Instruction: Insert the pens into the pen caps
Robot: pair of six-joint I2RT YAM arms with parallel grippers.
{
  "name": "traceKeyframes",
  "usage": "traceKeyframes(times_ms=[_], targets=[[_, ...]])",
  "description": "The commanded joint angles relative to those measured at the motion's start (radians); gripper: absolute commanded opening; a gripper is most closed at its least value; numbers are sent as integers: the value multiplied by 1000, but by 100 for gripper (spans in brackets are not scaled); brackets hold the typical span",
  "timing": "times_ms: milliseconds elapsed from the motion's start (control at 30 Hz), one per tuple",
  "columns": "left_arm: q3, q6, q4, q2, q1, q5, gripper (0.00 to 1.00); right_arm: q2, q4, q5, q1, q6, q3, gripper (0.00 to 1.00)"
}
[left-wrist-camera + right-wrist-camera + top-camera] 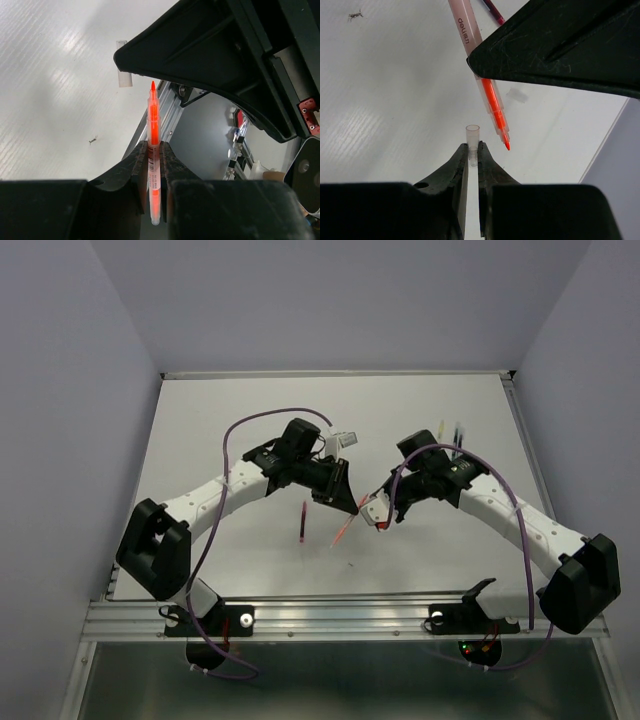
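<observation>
Capping step, I judge: the left gripper [154,150] clamps 1 slim orange-red stick pen [153,112]; the right gripper [473,149] pinches 1 tiny translucent grey cap [472,134] between its fingers [457,165], above the white table [250,410]. The pen's tip sits just beside the cap's mouth, so the next move calls for alignment, then a straight push.

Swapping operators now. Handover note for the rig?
The left gripper is shut on the orange-red pen, tip bare.
The right gripper is shut on a pen cap.
The pen tip is beside the cap mouth, not inside.
On the table: maroon pen, loose cap; yellow pen and dark blue pen far right.
Done: nothing visibly capped. Left: align, seat this pen, then the others.
</observation>
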Motion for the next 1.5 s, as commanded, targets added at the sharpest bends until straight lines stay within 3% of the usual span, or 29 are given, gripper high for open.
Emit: traceKeyframes(times_ms=[0,200,533,1467], targets=[[-11,-8,14,-37,-6,-6,0,-15,75,7,8,59,14,1],[-5,-5,5,-24,-4,-8,0,-45,155,13,8,99,-13,1],[-8,-25,-1,-37,-6,-40,0,-70,151,80,8,85,-36,1],[25,15,-32,16,-6,-17,0,-93,161,-4,8,80,-37,2]])
